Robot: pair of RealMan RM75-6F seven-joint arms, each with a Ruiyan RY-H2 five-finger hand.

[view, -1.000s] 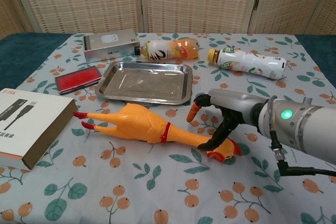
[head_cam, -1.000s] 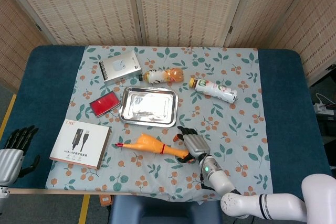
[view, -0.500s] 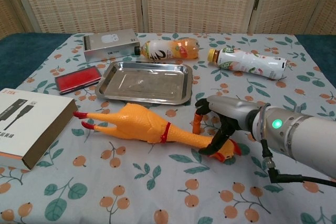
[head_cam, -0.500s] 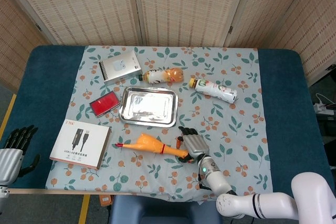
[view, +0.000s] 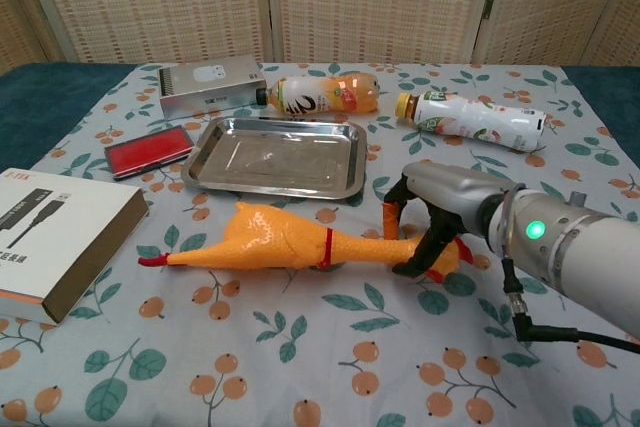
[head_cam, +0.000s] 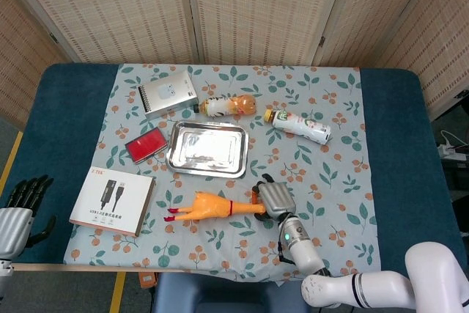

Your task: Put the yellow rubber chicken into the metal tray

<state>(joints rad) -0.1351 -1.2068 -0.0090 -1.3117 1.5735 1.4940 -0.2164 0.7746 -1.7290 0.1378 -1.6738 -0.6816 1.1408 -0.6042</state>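
The yellow rubber chicken (view: 280,242) (head_cam: 212,207) lies lengthwise on the patterned cloth, red feet to the left and head to the right. My right hand (view: 435,222) (head_cam: 273,199) grips its neck and head end, fingers curled over it. The metal tray (view: 275,157) (head_cam: 207,149) sits just behind the chicken with nothing in it. My left hand (head_cam: 18,207) hovers over the table's left end, fingers spread, holding nothing; the chest view does not show it.
A white cable box (view: 50,237) lies left of the chicken's feet. A red case (view: 148,151), a grey power supply (view: 210,82), an orange drink bottle (view: 320,93) and a white bottle (view: 475,117) ring the tray.
My right hand has closed on the chicken's head end and swung it; the body turned from slanted to nearly level and shifted a little right, its feet dropping lower left.
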